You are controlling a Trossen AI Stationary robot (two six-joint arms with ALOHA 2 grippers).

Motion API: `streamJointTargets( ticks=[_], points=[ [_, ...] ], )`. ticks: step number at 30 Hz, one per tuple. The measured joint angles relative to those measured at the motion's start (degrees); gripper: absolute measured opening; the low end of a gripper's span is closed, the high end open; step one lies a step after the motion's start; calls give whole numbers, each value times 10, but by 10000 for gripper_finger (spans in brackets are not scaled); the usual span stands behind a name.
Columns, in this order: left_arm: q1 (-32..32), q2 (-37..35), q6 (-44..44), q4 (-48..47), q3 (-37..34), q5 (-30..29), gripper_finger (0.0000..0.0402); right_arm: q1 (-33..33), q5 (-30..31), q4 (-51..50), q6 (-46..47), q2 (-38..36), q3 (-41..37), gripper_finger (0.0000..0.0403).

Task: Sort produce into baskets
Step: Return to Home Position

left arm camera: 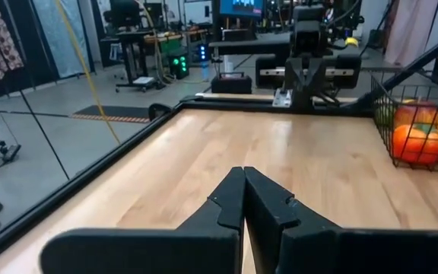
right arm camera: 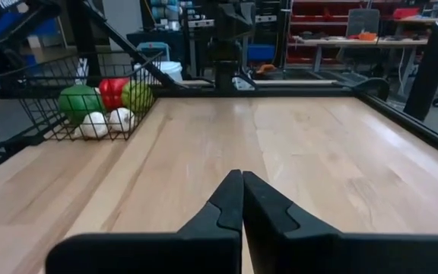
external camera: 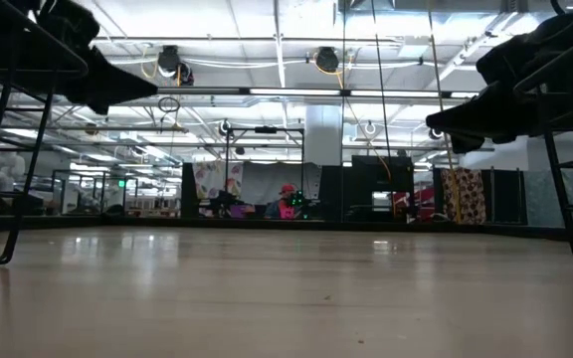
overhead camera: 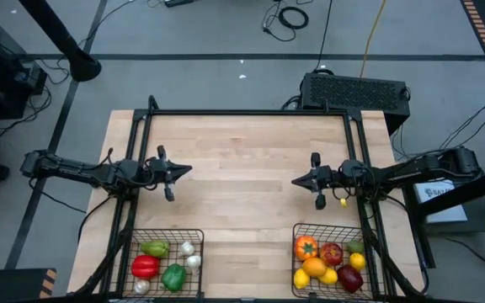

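Observation:
Two black wire baskets stand at the table's near edge. The left basket (overhead camera: 165, 262) holds red and green peppers and white garlic bulbs; it also shows in the right wrist view (right arm camera: 82, 103). The right basket (overhead camera: 331, 260) holds an orange tomato, apples, lemons and oranges; it also shows in the left wrist view (left arm camera: 424, 122). My left gripper (overhead camera: 189, 171) is shut and empty above the table's left middle. My right gripper (overhead camera: 295, 179) is shut and empty above the right middle. The two grippers point at each other.
A black frame (overhead camera: 251, 112) runs around the wooden table top (overhead camera: 242, 181), whose middle between the grippers is bare wood. A black box (overhead camera: 356, 91) sits beyond the far right corner.

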Motion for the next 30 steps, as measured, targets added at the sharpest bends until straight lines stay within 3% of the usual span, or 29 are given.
streamJointTargets(
  ticks=[8, 30],
  points=[
    [0, -34, 0, -9, -10, 11, 10, 11, -1, -16, 4, -35, 0, 0],
    [-9, -139, -29, -165, -10, 6, 10, 25, 2, -150, 23, -154, 0, 0]
  ],
)
